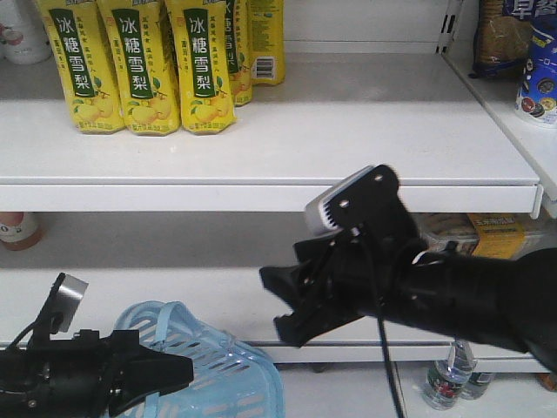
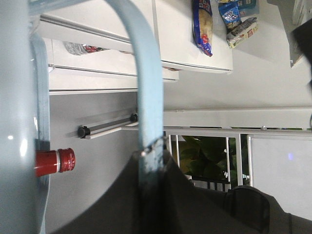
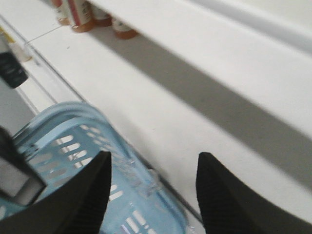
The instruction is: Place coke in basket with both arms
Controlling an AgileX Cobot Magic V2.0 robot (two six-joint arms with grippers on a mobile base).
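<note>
Red cap and neck of the coke (image 2: 54, 162) show just past the pale blue wall of the basket (image 1: 235, 379), off to one side of the left claw (image 1: 178, 370). The rest of the bottle is hidden, so it is judged, not confirmed, to lie in the basket. The left claw is clamped on the basket handle (image 2: 148, 97). The right claw (image 1: 271, 302) hangs above and beyond the basket, fingers (image 3: 83, 195) spread, holding nothing. Placement appears largely done; at most, settling the basket is left. Yellow bottles (image 1: 139, 61) stand on the shelf (image 1: 365, 131) well above the right claw, and small clear bottles (image 1: 448, 374) sit below it. No obstruction to either claw is evident.
</note>
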